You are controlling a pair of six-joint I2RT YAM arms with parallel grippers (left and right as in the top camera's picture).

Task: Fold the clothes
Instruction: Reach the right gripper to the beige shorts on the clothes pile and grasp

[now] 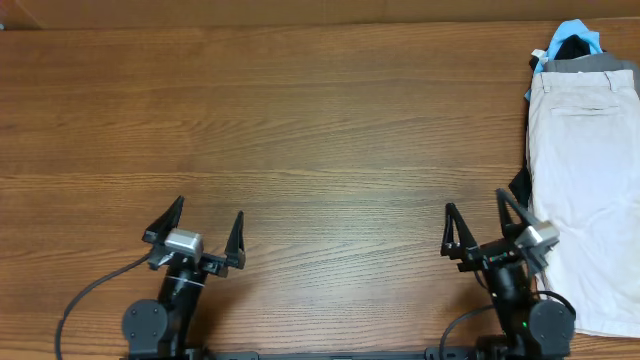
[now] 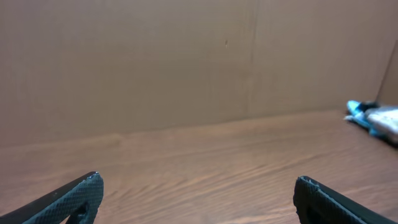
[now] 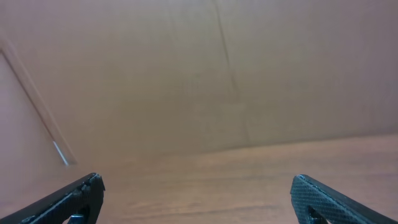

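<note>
The beige shorts (image 1: 585,200) lie spread flat at the right edge of the wooden tabletop (image 1: 320,130), running out of the overhead view on the right. Their waistband points toward the far side. At that far end the edge of a grey garment (image 1: 600,63) shows from under them. Beyond it a light blue garment (image 1: 575,32) and a black garment (image 1: 572,47) peek out.

The left end effector (image 1: 209,208) sits near the front edge on the left, well apart from the shorts. Its two fingers are spread wide and hold nothing. The right end effector (image 1: 475,200) sits near the front edge on the right, just beside the left edge of the shorts. Its fingers are likewise spread wide and empty.

Both wrist views show bare wood between the fingertips and a plain brown wall (image 2: 186,62) behind the tabletop. In the left wrist view the pile of garments appears far off at the right.
</note>
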